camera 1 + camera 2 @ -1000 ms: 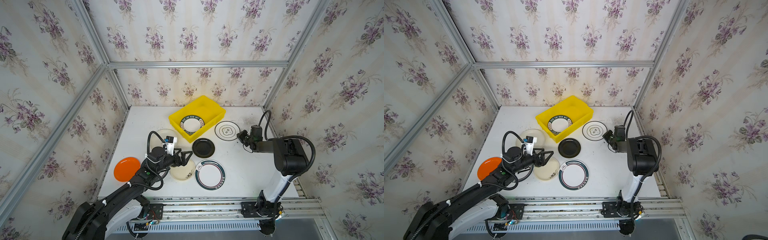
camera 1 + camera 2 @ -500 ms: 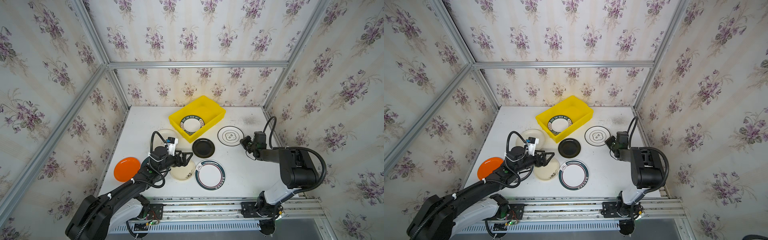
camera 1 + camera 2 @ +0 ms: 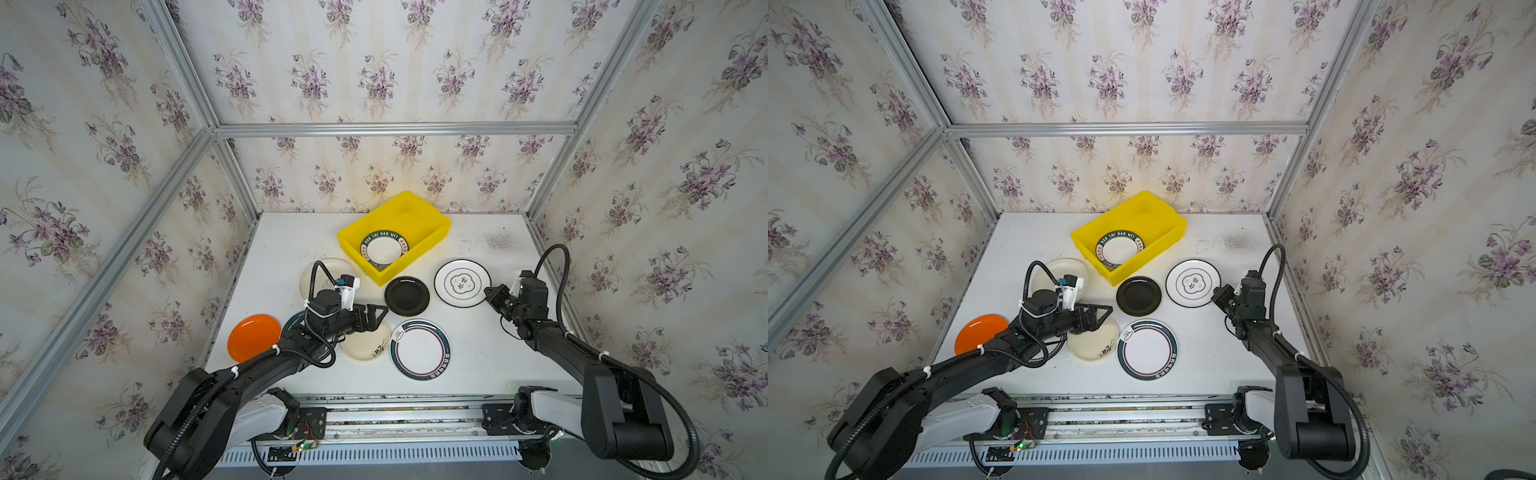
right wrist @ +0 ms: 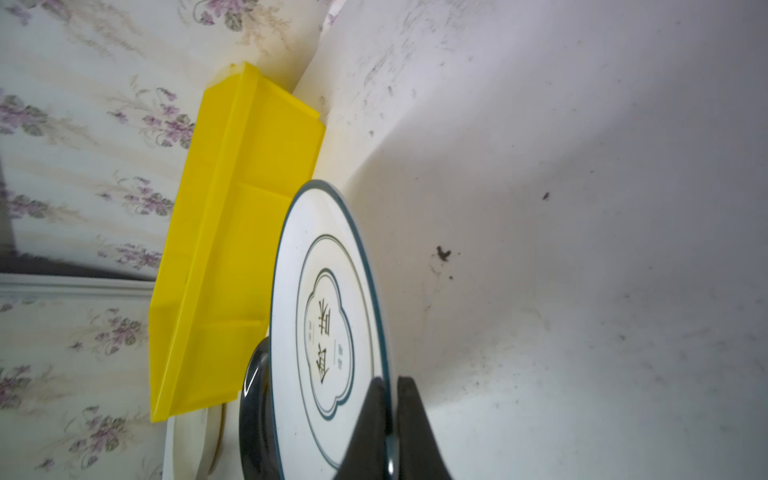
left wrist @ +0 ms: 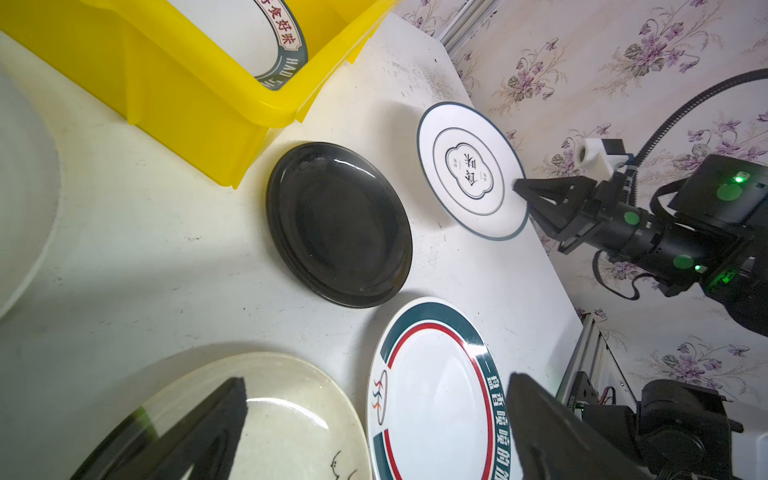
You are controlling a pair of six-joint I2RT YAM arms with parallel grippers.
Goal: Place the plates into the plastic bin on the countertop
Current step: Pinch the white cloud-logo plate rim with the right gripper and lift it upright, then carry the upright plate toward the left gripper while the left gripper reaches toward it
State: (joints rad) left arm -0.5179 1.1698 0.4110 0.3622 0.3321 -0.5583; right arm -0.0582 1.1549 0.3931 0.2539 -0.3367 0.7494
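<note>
The yellow plastic bin [image 3: 409, 210] stands at the back of the countertop [image 3: 498, 353] with a green-rimmed plate [image 3: 384, 249] inside. My right gripper [image 3: 489, 296] [image 4: 390, 382] is shut on the rim of a white plate with a thin dark rim and cloud emblem [image 3: 462, 283] [image 4: 332, 316]. That plate casts a shadow beneath it. My left gripper [image 3: 376, 318] [image 5: 376, 380] hangs open over a cream plate [image 3: 365, 345] and holds nothing. A black plate [image 3: 406, 296] and a green-and-red-rimmed plate [image 3: 419, 349] lie between the arms.
An orange plate [image 3: 253, 336] lies at the front left. Another cream plate [image 3: 328, 272] sits left of the bin. A dark-rimmed plate [image 3: 291, 326] is mostly hidden under the left arm. Wallpapered walls with aluminium framing close three sides.
The right gripper has drawn the white emblem plate from near the bin toward the front right. The left gripper has sunk slightly lower and stays open.
</note>
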